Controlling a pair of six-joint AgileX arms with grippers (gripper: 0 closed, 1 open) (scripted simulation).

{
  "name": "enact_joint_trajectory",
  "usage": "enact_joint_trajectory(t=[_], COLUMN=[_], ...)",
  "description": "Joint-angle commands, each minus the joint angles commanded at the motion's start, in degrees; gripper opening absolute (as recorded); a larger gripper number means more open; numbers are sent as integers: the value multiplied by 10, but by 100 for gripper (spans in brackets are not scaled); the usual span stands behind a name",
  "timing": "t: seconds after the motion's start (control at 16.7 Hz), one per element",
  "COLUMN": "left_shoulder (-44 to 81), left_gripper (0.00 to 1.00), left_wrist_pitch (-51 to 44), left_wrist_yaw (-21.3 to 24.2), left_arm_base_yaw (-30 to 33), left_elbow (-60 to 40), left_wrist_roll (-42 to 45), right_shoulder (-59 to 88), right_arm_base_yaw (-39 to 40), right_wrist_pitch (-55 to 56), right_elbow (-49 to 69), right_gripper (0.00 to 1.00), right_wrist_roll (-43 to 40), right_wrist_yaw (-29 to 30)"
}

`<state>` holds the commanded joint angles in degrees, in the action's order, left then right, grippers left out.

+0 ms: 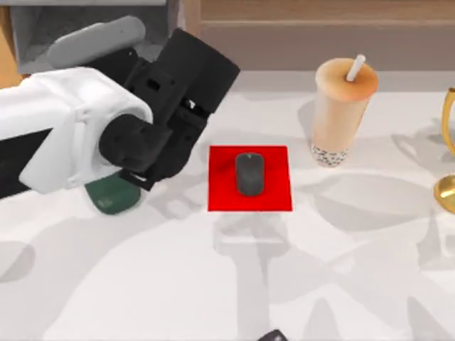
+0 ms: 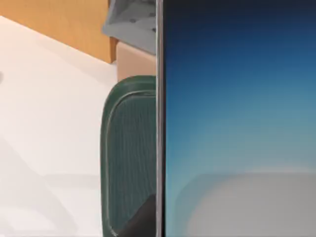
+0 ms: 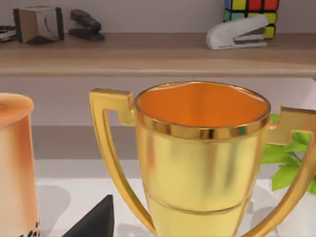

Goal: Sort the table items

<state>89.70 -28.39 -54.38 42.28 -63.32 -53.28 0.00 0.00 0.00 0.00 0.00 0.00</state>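
Note:
A dark grey mouse (image 1: 249, 173) lies on a red mat (image 1: 219, 199) in the middle of the white table (image 1: 142, 284). The beige bubble-tea cup (image 1: 340, 117) with its white straw stands upright behind and to the right of the mat; its side also appears in the right wrist view (image 3: 15, 163). My left gripper (image 1: 141, 176) hangs over the table's left side, left of the mat. The smartphone (image 2: 237, 123), its blue screen glowing, stands on edge close before the left wrist camera, held in that gripper. Under it lies a dark green rounded object (image 1: 106, 199) (image 2: 128, 158).
A gold trophy (image 1: 448, 185) (image 3: 202, 158) stands at the table's right edge. Behind the table runs a wooden shelf (image 3: 148, 54) with a white stapler (image 3: 237, 35) and a colour cube (image 3: 249, 6). Green leaves (image 3: 289, 163) show beside the trophy. A dark tip (image 1: 272, 335) pokes in at the front edge.

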Motion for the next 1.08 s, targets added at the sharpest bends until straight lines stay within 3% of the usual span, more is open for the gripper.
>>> enact_joint_trajectory(t=[0.18,0.54,0.84,1.08], left_shoulder=[-9,-7,2,7], left_gripper=[0,0,0,0], left_wrist_pitch=[-9,-1,91,135], left_wrist_yaw=[-31,-25,2,7], left_arm_base_yaw=[-3,7,49,23], left_elbow=[17,8,-31,-7], left_wrist_roll=[16,24,122,176], right_shoulder=[0,0,0,0], right_arm_base_yaw=[0,0,0,0], right_wrist_pitch=[0,0,0,0], right_elbow=[0,0,0,0], right_gripper=[100,100,100,100], right_wrist_roll=[0,0,0,0], right_wrist_yaw=[0,0,0,0])
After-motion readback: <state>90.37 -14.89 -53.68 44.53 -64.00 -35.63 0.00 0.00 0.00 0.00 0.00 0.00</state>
